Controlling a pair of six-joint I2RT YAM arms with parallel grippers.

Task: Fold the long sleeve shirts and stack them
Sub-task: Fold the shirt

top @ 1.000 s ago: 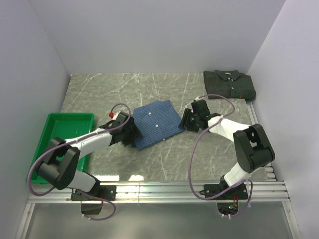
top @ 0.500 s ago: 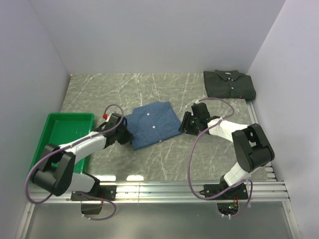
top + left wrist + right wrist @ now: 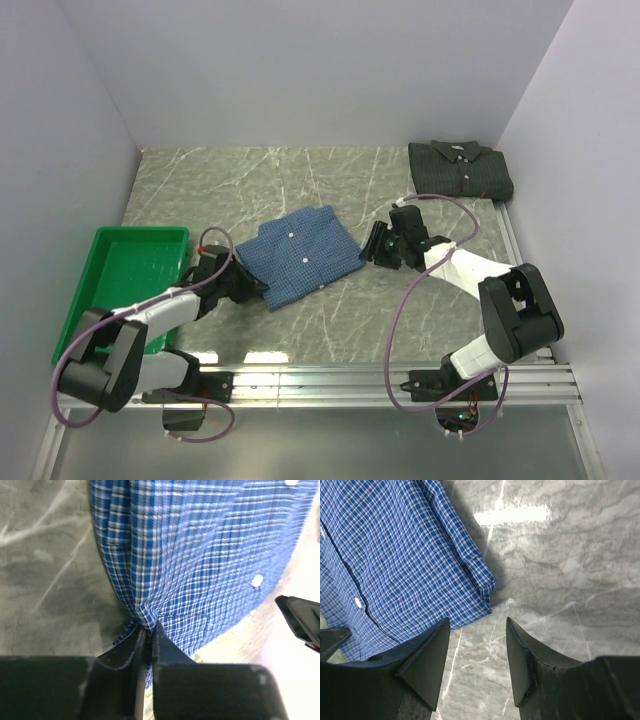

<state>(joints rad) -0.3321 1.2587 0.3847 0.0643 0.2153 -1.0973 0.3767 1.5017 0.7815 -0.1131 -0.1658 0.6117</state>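
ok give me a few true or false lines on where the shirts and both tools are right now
1. The left tool is shut on an edge of the blue shirt. True.
2. The right tool grips the blue shirt. False: its jaws stand open by the shirt's corner and hold nothing.
3. The dark shirt lies folded at the far right corner of the table. True.
4. The blue shirt lies in the tray. False: it lies on the table, to the right of the tray.
5. The two shirts are stacked. False: they lie well apart.
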